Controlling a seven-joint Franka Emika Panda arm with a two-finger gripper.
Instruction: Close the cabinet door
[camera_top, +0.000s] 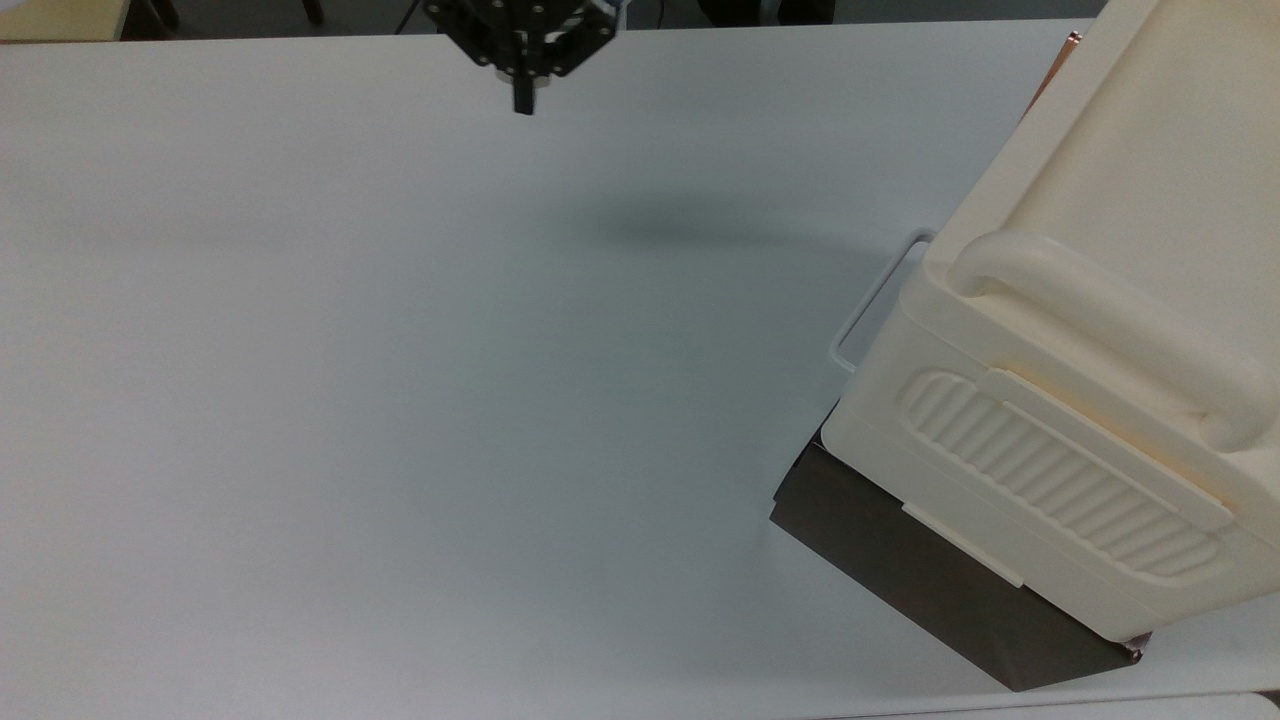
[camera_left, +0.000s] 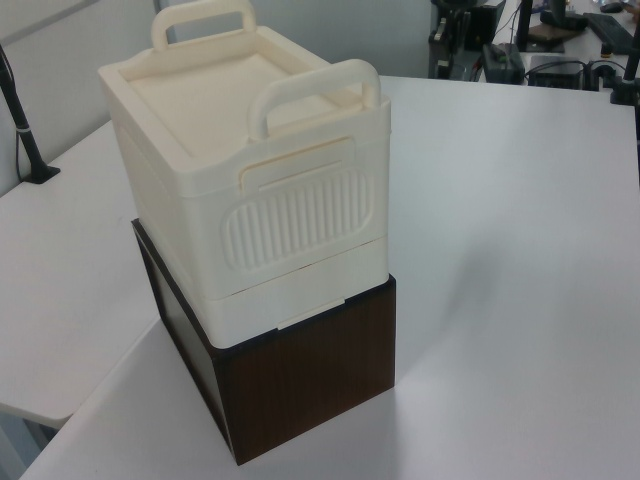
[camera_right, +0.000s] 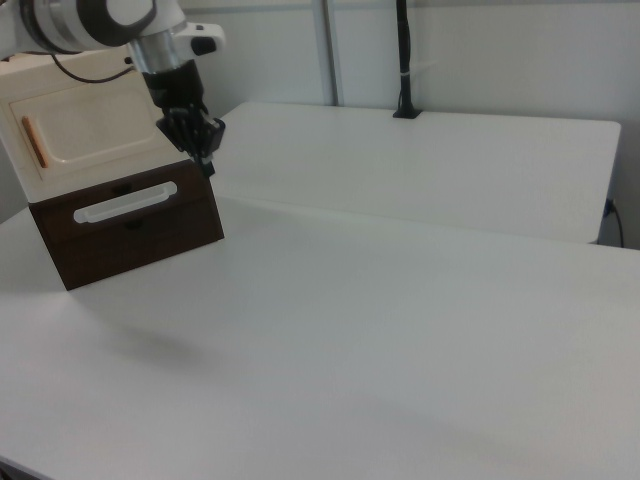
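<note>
One gripper (camera_top: 522, 103) cropped at top view's edge — cabinet (camera_top: 1080, 400) too.

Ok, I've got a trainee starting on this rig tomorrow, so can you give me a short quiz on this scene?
1. True or false: the gripper is touching the door.
2. What colour is the door's handle? A cream, B orange, C black.
3. What does the cream part of the cabinet sit on?

Key
1. False. In the top view it hangs over the table, well apart from the cabinet.
2. B.
3. A dark brown base.
</note>
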